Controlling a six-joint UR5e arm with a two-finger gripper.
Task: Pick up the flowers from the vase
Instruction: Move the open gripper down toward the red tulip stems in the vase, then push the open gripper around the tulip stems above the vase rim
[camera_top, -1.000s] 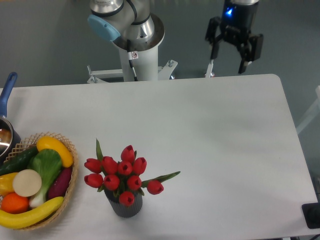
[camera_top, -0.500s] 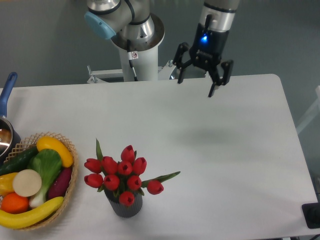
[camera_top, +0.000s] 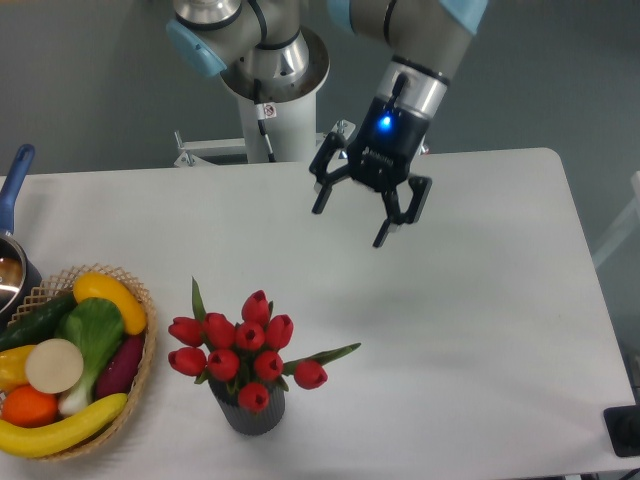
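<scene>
- A white table (camera_top: 450, 300) carried everything.
- A wicker basket (camera_top: 140, 385) sat at its left edge.
- A dark grey vase (camera_top: 250, 415) stood near the front edge.

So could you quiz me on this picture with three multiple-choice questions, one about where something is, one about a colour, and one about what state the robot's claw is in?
1. Where does the wicker basket sit?
A. at the table's left edge
B. at the far right corner
C. under the gripper

2. What colour are the flowers?
A. yellow
B. red
C. white

3. What is the gripper doing?
A. shut on the flowers
B. open in the air, holding nothing
C. resting inside the vase

Answers:
1. A, the basket lies at the left, beside the vase.
2. B, the tulip buds are all red.
3. B, its fingers are spread, up and to the right of the flowers.
</scene>
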